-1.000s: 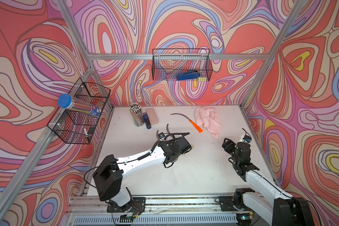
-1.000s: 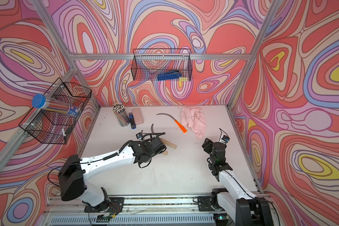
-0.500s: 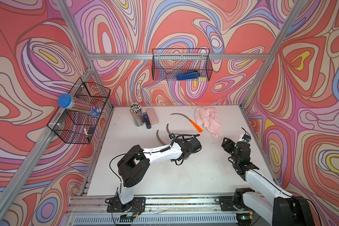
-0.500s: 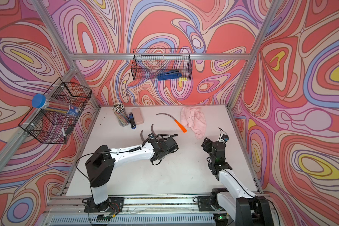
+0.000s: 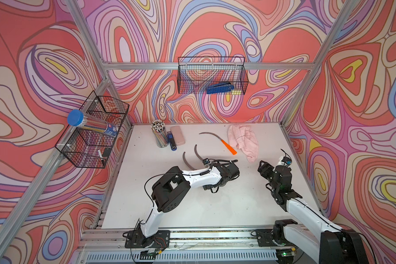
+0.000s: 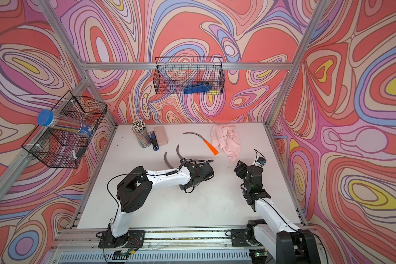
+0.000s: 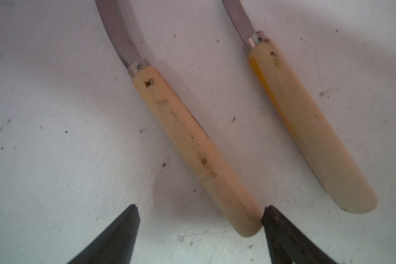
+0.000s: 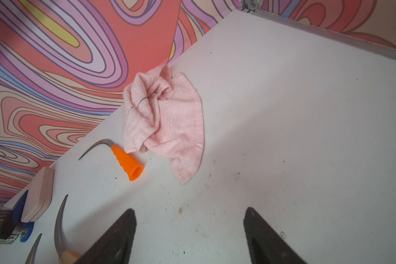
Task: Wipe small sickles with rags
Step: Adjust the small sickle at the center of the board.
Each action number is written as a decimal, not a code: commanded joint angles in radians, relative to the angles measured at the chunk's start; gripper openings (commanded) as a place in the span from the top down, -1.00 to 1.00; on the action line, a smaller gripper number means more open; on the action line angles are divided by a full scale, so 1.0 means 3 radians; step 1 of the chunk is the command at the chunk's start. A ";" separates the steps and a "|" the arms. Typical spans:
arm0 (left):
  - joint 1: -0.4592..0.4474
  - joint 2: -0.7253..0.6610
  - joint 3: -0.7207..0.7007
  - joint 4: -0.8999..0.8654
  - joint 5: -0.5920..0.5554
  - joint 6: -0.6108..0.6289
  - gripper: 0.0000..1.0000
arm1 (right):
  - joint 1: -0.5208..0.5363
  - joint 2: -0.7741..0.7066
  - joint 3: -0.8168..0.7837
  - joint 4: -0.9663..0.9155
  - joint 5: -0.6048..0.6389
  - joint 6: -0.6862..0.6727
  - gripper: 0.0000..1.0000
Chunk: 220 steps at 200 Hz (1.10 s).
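Two small sickles with pale wooden handles lie side by side mid-table; their dark blades [image 5: 186, 160] [image 6: 178, 152] stick out past my left arm in both top views. In the left wrist view my left gripper [image 7: 199, 212] is open over the end of one handle [image 7: 192, 146], with one fingertip [image 7: 272, 219] against its butt; the other handle [image 7: 306, 123] lies outside the jaws. The orange-handled sickle [image 5: 217, 140] [image 8: 126, 160] lies beside the pink rag [image 5: 244, 140] [image 8: 165, 118] at the back right. My right gripper [image 8: 190, 214] [image 5: 262, 166] hovers open and empty in front of the rag.
A cup of pencils [image 5: 159, 134], a blue stapler [image 5: 172, 141] and a smooth pink case [image 5: 177, 134] stand at the back left. Wire baskets hang on the left wall [image 5: 94, 130] and on the back wall [image 5: 212, 75].
My left arm has folded and its gripper has moved right, now covering the wooden handles in the top views. The right arm has hardly moved.
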 commanded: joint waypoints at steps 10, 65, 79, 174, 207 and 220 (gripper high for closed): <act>-0.0011 0.0096 0.0100 -0.0291 -0.0050 -0.0056 -0.71 | 0.0033 -0.0027 0.0063 0.0036 0.0059 -0.0044 -0.53; -0.0014 -0.0082 -0.0282 -0.0220 -0.0036 -0.0122 -0.60 | 0.0056 -0.0025 0.0065 0.0036 0.0062 -0.0058 -0.53; -0.0011 -0.0176 -0.0462 -0.0115 -0.0017 -0.0135 -0.52 | 0.0058 -0.0031 0.0060 0.0036 0.0071 -0.0057 -0.53; -0.0042 -0.0387 -0.0936 0.0240 -0.0161 0.0311 -0.47 | 0.0086 -0.0035 0.0067 0.0019 0.0085 -0.0064 -0.53; -0.0109 -0.0581 -0.1183 0.0490 -0.0186 0.0490 -0.47 | 0.0094 -0.0018 0.0080 0.0016 0.0096 -0.0071 -0.53; -0.0164 -0.0627 -0.1304 0.0667 -0.0283 0.0552 -0.47 | 0.0094 -0.0012 0.0084 0.0013 0.0096 -0.0071 -0.53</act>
